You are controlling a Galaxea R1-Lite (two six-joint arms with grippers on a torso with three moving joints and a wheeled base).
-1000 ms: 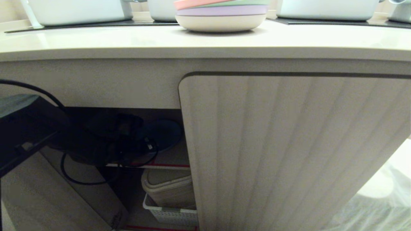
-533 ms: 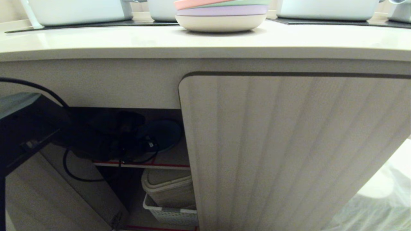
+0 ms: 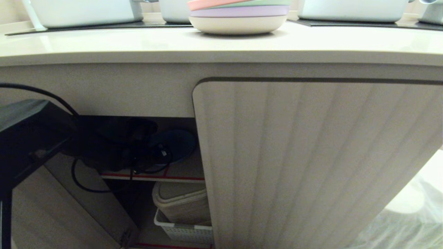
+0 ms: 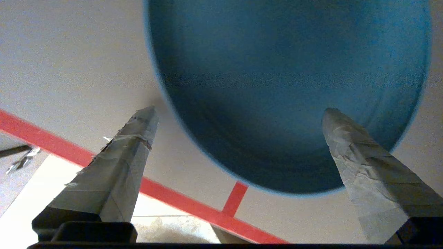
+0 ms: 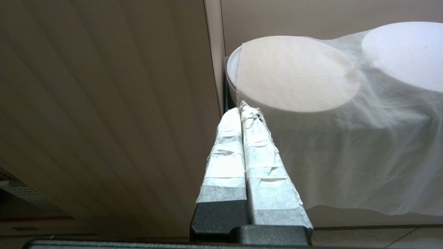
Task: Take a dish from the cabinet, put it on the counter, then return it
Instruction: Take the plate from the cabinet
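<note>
Round, shallow blue plastic dish (image 4: 287, 93) lying flat, hollow side up, on the inner shelf (image 4: 86, 69) of the low beige ribbed cabinet (image 3: 311, 162), just behind the red tape edge (image 4: 45, 140); being round, no long axis to tell. Left gripper (image 4: 238, 116) inside the open left bay, taped fingers (image 4: 121, 162) spread wide, one over the near part of the dish, the other just beside its rim; nothing held. Below the shelf, a beige lidded bin (image 3: 181, 204) in a white slotted basket (image 3: 183, 231). Above, on the smooth cream counter (image 3: 138, 43), a pink-topped stack of pastel plates (image 3: 238, 15). Right gripper (image 5: 244, 110) parked beside the closed ribbed door, taped fingers pressed together, near white gauze-covered round things (image 5: 294, 74).
</note>
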